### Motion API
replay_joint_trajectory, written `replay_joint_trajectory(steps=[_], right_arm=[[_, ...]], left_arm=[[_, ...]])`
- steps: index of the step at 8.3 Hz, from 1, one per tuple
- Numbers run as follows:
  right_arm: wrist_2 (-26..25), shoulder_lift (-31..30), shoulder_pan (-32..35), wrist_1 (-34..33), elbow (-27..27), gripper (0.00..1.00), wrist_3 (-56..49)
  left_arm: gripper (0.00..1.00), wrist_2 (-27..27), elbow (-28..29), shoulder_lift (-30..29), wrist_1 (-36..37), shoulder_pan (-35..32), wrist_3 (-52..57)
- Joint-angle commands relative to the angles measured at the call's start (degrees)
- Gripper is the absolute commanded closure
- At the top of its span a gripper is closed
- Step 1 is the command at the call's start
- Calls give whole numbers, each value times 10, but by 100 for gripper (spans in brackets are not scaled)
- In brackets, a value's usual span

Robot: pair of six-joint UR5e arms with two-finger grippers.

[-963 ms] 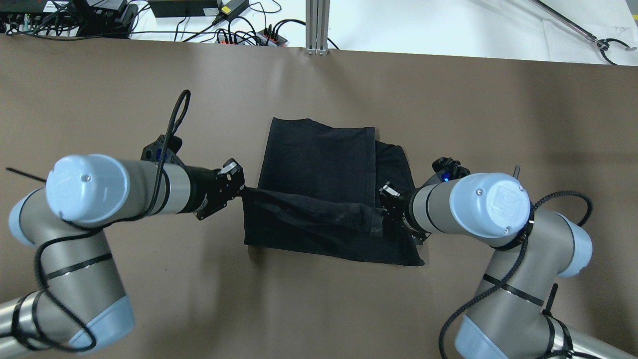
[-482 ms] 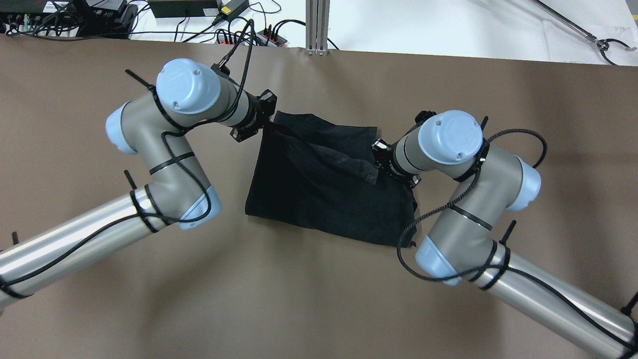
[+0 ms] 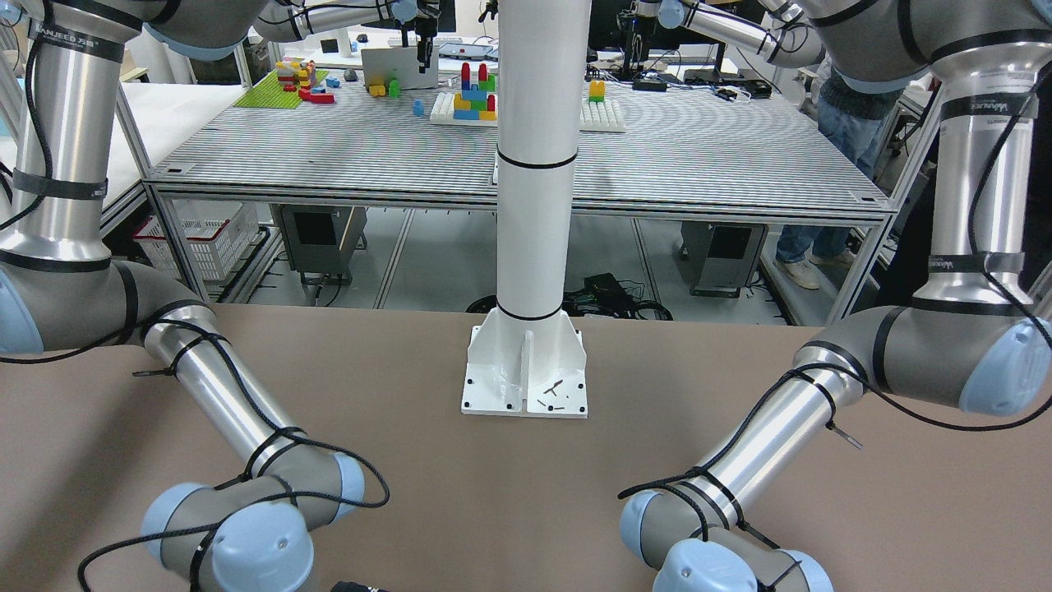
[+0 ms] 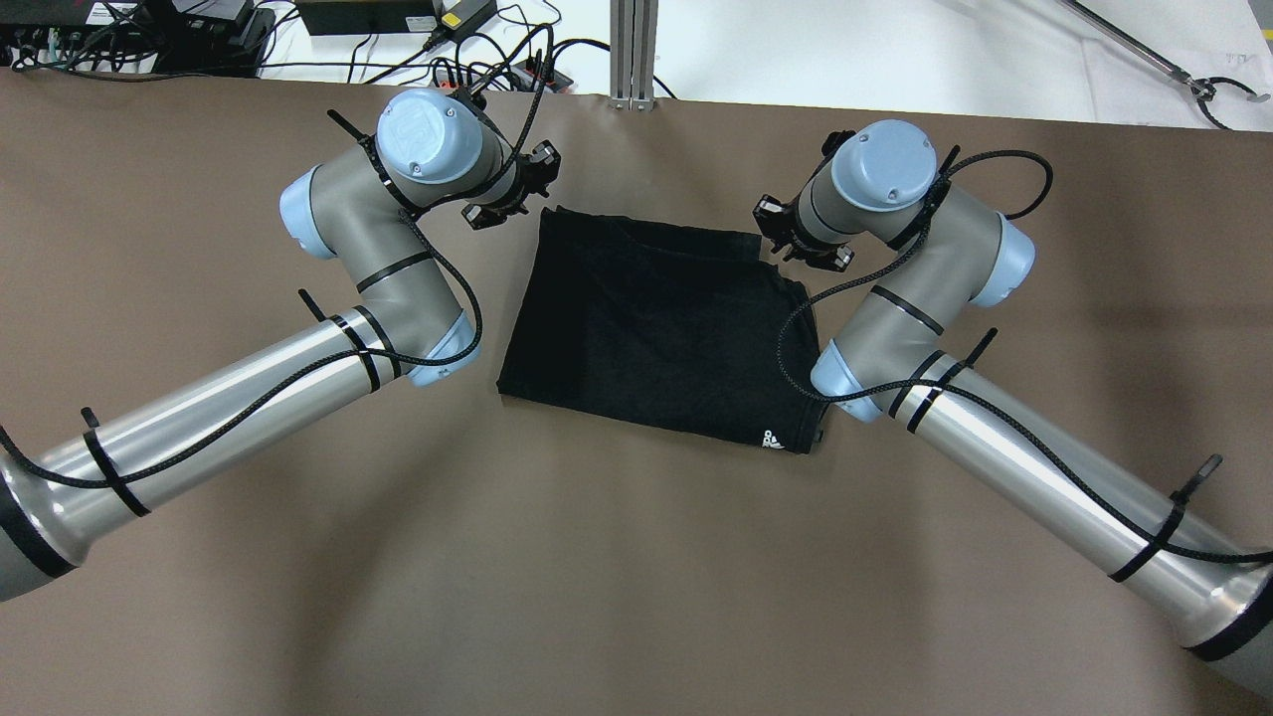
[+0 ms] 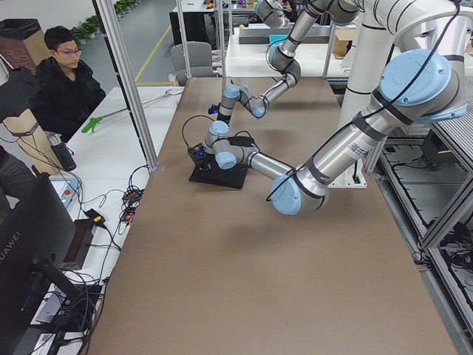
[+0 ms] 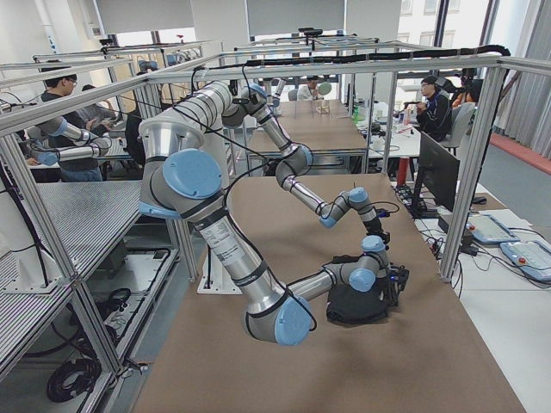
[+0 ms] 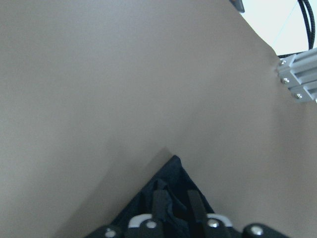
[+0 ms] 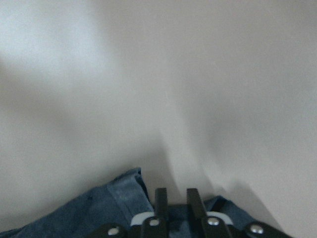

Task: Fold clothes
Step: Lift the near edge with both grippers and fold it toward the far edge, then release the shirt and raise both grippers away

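Observation:
A black garment [image 4: 656, 338] lies folded in half on the brown table, a small white logo [image 4: 771, 438] at its near right corner. My left gripper [image 4: 535, 207] is at the garment's far left corner. In the left wrist view, the gripper [image 7: 177, 201] is opening above the dark cloth [image 7: 173, 173]. My right gripper [image 4: 769, 247] is at the far right corner. In the right wrist view, the gripper [image 8: 177, 198] is opening above the cloth [image 8: 114, 198]. Both grippers are low over the table. The garment also shows in the exterior left view [image 5: 222, 176] and the exterior right view [image 6: 357, 305].
Cables and power strips [image 4: 477, 60] and an aluminium post [image 4: 633, 60] stand just past the table's far edge. The robot's white column base [image 3: 526, 374] is bolted at the near side. An operator [image 5: 66, 81] sits beyond the far edge.
Both grippers have carried the garment's near edge away from the robot and laid it over the far edge. The garment now lies folded in half, and both arms are stretched far out.

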Motion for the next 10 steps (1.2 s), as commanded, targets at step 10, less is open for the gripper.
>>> replay_joint_trajectory(steps=[10], right_arm=[[0, -135, 154, -7, 49, 5, -663]], left_arm=[[6, -63, -203, 238, 147, -222, 644]])
